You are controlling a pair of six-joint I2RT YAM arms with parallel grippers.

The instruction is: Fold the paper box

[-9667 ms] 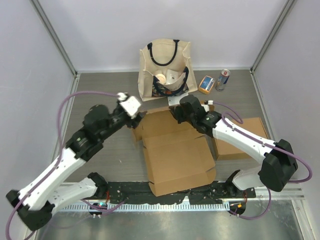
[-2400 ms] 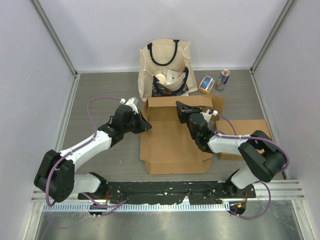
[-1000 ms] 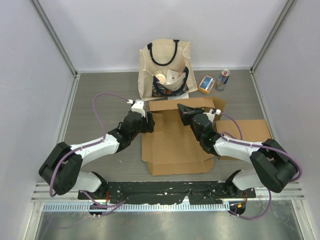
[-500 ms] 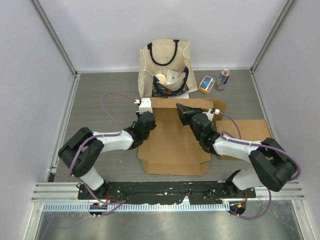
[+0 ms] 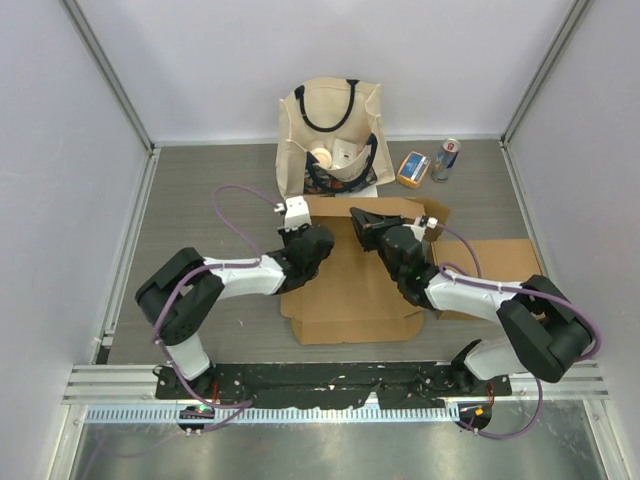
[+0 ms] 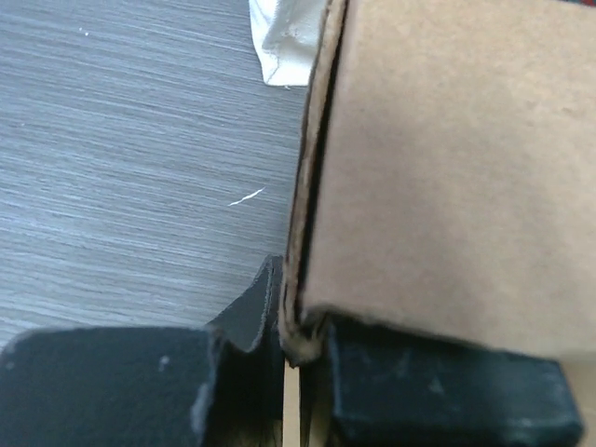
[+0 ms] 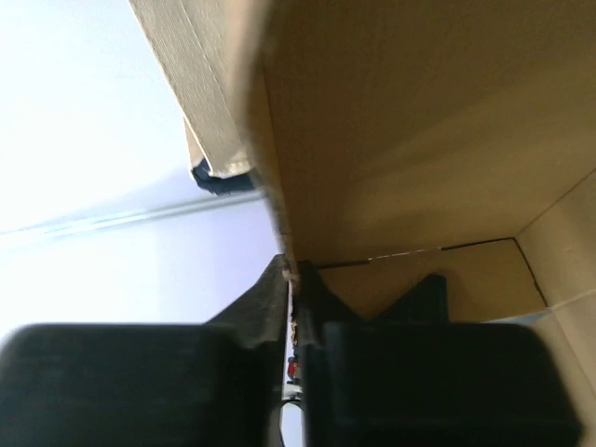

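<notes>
The paper box (image 5: 350, 290) is brown cardboard, lying part-folded on the table between the two arms. My left gripper (image 5: 308, 238) is at the box's left side and shut on that edge. In the left wrist view the doubled cardboard edge (image 6: 300, 279) is pinched between the black fingers (image 6: 251, 321). My right gripper (image 5: 358, 220) is at the raised back flap, shut on its edge. The right wrist view shows the box (image 7: 419, 140) from inside, its edge clamped between the fingers (image 7: 270, 298).
A cream tote bag (image 5: 330, 135) with items inside stands just behind the box. An orange packet (image 5: 412, 168) and a can (image 5: 445, 158) sit at the back right. Another flat cardboard piece (image 5: 500, 262) lies under the right arm.
My left gripper has moved right to the box's left edge and shut on it. The box has shifted slightly. The right gripper has kept its grip on the back flap.
</notes>
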